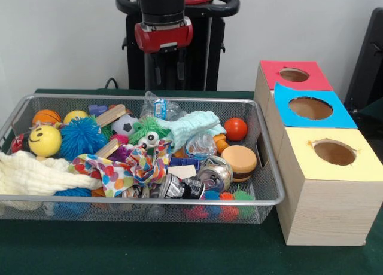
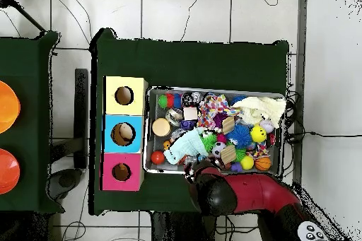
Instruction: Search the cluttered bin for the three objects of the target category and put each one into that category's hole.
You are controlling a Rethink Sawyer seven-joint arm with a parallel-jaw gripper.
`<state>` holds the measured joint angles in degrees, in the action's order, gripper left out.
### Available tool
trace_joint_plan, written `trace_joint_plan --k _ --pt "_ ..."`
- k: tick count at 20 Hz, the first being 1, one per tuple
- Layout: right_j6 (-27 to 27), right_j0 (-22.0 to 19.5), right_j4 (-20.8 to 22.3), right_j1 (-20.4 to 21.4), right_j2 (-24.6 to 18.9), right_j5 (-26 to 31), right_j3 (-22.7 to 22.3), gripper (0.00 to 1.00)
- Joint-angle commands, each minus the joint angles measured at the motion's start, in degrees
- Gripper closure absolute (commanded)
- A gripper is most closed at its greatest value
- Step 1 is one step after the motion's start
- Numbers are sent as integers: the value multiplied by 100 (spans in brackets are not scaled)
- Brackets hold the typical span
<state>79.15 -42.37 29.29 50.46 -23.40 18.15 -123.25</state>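
Bin (image 1: pixel 272 201): we see it packed with toys.
Gripper (image 1: pixel 163 69): raised behind bin.
Boxes: red (image 1: pixel 270 78), blue (image 1: pixel 287 116), yellow (image 1: pixel 323 197).

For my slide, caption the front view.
Wire mesh bin crowded with toys beside three wooden boxes topped red, blue and yellow.

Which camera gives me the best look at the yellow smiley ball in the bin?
The front view: the yellow smiley ball sits unobstructed at the bin's left end, face toward the camera. The overhead view shows it only as a small yellow spot with a faint face among the clutter.
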Motion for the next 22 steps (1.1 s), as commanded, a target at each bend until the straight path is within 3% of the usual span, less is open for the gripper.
trace_joint_plan --k 1,14,22 --pt "147 11 -9 82 -371 345 -67 0" --pt "259 132 202 -87 -193 74 -45 0" --pt "336 553 -326 -182 -299 766 724 0"
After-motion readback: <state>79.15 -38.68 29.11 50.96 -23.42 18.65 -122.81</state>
